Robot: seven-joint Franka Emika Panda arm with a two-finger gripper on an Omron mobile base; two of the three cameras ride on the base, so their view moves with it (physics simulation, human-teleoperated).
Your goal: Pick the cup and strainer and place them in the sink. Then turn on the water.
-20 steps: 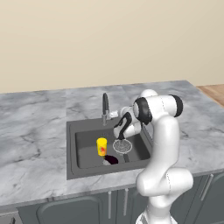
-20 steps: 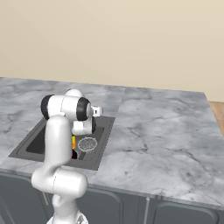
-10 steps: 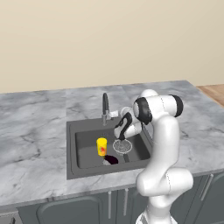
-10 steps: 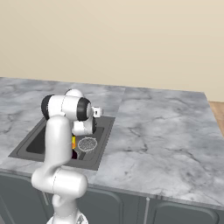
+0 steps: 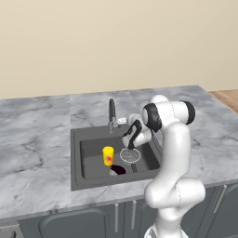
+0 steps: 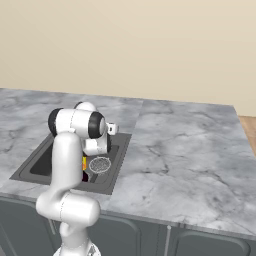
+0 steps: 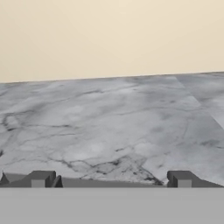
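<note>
Standing in the sink (image 5: 76, 158), the yellow cup (image 5: 108, 155) and strainer (image 5: 130, 155) are placed; jaws wide, empty; tap (image 5: 112, 113) remains.

Even, bright rendered light, soft shadows, slightly blurry, no glare.

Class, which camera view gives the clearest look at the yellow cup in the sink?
The left base view: the cup stands upright and unobstructed in the sink. The right base view shows a yellow sliver beside the arm. The hand view looks across marble countertop toward the wall.
</note>
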